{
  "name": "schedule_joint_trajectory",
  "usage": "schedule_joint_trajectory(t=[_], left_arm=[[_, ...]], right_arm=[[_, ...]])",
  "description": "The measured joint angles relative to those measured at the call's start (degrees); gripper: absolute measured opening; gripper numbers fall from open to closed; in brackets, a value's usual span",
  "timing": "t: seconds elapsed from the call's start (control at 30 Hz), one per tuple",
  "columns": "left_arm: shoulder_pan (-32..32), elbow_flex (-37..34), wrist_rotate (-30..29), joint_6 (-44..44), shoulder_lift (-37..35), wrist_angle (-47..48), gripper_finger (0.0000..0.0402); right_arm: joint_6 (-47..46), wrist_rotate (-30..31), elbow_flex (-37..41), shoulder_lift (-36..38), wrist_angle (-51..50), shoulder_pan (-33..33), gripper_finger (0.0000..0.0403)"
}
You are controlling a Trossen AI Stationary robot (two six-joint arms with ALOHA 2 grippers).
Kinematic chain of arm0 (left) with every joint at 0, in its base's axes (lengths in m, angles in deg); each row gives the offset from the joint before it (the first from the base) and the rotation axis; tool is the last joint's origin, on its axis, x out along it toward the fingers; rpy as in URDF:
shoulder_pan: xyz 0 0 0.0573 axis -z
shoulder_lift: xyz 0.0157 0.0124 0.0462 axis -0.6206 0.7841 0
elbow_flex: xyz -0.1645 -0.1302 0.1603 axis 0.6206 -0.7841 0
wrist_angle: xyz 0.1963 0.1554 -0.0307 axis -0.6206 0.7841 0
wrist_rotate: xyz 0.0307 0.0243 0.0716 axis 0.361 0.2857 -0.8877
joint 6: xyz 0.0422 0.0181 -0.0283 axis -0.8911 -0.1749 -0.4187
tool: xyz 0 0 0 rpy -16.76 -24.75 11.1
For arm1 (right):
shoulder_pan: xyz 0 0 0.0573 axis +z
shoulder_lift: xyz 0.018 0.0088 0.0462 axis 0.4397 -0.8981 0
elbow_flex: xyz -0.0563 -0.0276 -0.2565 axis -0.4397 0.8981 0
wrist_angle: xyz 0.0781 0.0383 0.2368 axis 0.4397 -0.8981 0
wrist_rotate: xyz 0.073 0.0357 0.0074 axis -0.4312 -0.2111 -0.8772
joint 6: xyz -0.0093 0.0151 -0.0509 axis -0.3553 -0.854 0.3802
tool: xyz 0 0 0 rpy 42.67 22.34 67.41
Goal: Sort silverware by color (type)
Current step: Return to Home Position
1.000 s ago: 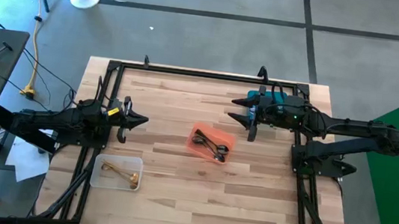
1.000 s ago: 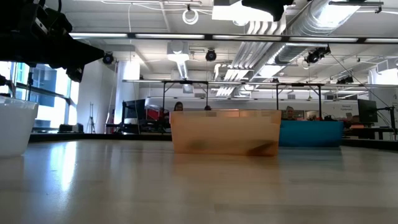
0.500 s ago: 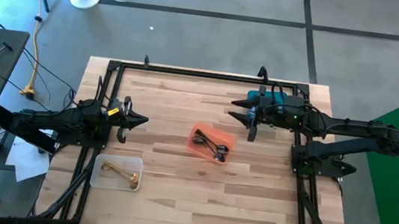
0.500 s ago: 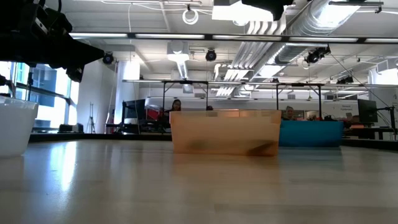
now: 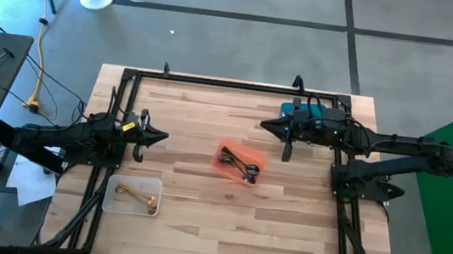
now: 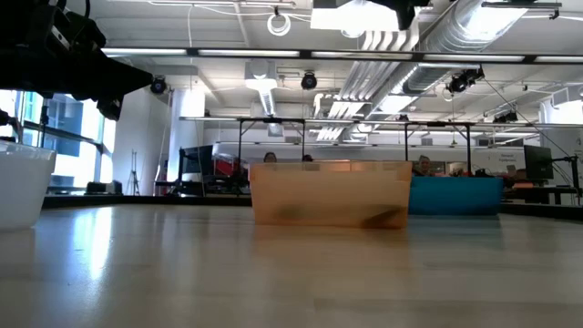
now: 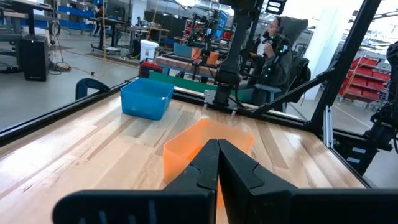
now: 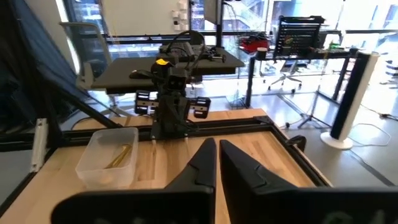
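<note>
The bench (image 5: pixel 198 226) is pale striped wood, its frame (image 5: pixel 214 81) black. An orange bin (image 5: pixel 251 153) holds black silverware (image 5: pixel 236 159); a white bin (image 5: pixel 119 205) holds gold spoons (image 5: pixel 125 191). The third bin (image 7: pixel 146 98) is blue.

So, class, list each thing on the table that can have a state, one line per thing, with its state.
Left tool: shut, holding nothing.
Right tool: shut, holding nothing.
White bin: upright, holds gold spoons.
Orange bin: upright, holds black cutlery.
Blue bin: upright, contents hidden.
</note>
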Motion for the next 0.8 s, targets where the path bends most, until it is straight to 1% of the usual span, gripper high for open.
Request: schedule_joint_trajectory(t=[0.27,0.53,0.6,0.8], left_arm=[[0.0,0.0,0.0,0.0,0.0,0.0,0.0001],[0.0,0.0,0.0,0.0,0.0,0.0,0.0001],[0.0,0.0,0.0,0.0,0.0,0.0,0.0001],[0.0,0.0,0.0,0.0,0.0,0.0,0.0001]], right_arm=[[0.2,-3.9,0.0,2.7,-1.0,0.0,0.0001],[2.6,-4.6,0.5,10.6,-12.0,0.0,0.0000],[1.1,-5.6,3.8,13.6,-11.0,0.0,0.0000],[-5.3,-6.3,17.3,24.8,-3.9,0.0,0.0000]])
